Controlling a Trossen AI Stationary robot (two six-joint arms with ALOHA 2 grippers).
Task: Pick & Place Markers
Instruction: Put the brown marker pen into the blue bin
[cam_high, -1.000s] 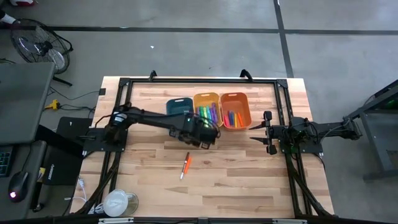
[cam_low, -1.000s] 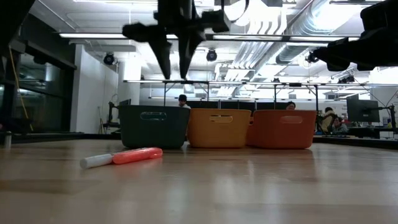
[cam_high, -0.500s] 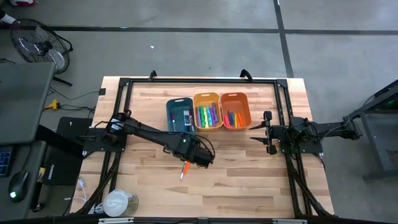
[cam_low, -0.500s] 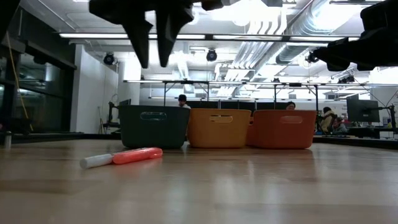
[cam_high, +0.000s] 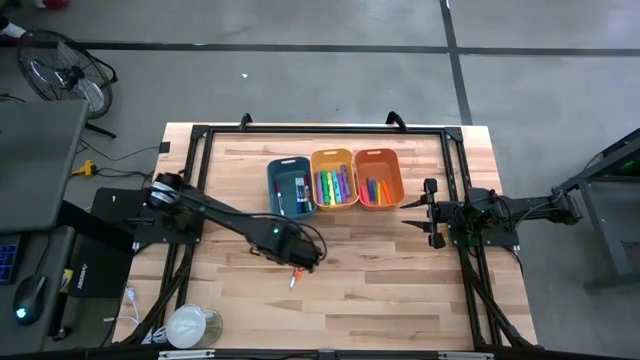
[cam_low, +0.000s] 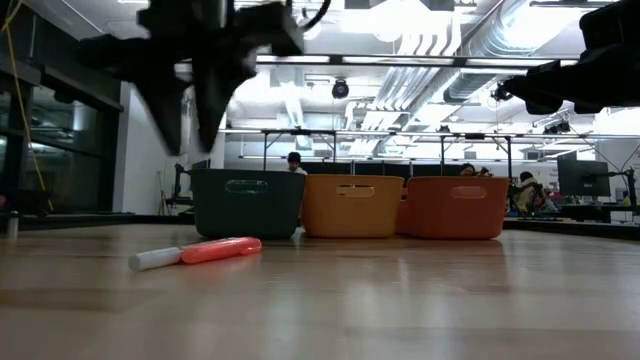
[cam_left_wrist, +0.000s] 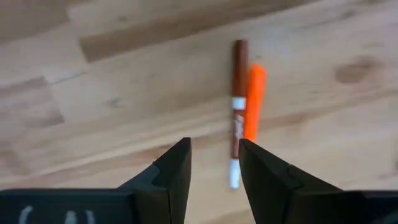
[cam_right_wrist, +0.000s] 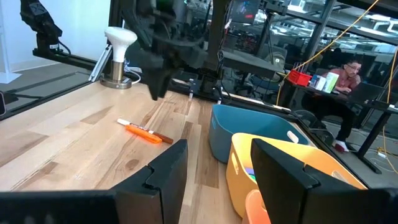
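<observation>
Two markers lie side by side on the bare wood: a brown one with a white end (cam_left_wrist: 238, 106) and an orange one (cam_left_wrist: 254, 99). In the high view they show as one short stick (cam_high: 294, 275), and in the low view as an orange stick with a white end (cam_low: 195, 252). My left gripper (cam_left_wrist: 214, 152) hangs above the table just beside them, open, pointing down, with nothing between its fingers (cam_low: 190, 125). My right gripper (cam_right_wrist: 214, 152) waits open at the table's right side (cam_high: 420, 213). More markers stand in the yellow-orange bin (cam_high: 334, 178) and the orange bin (cam_high: 378, 177).
The teal bin (cam_high: 289, 185) stands left of the other two in a row at the table's far middle. A black frame (cam_high: 200, 135) runs round the tabletop. A white round object (cam_high: 188, 325) sits at the near left corner. Bare wood lies around the markers.
My left gripper has gone from beside the bins toward the table's near edge and a little to the left, sinking somewhat. It now hangs over the markers on the wood. Its fingers have stayed open.
</observation>
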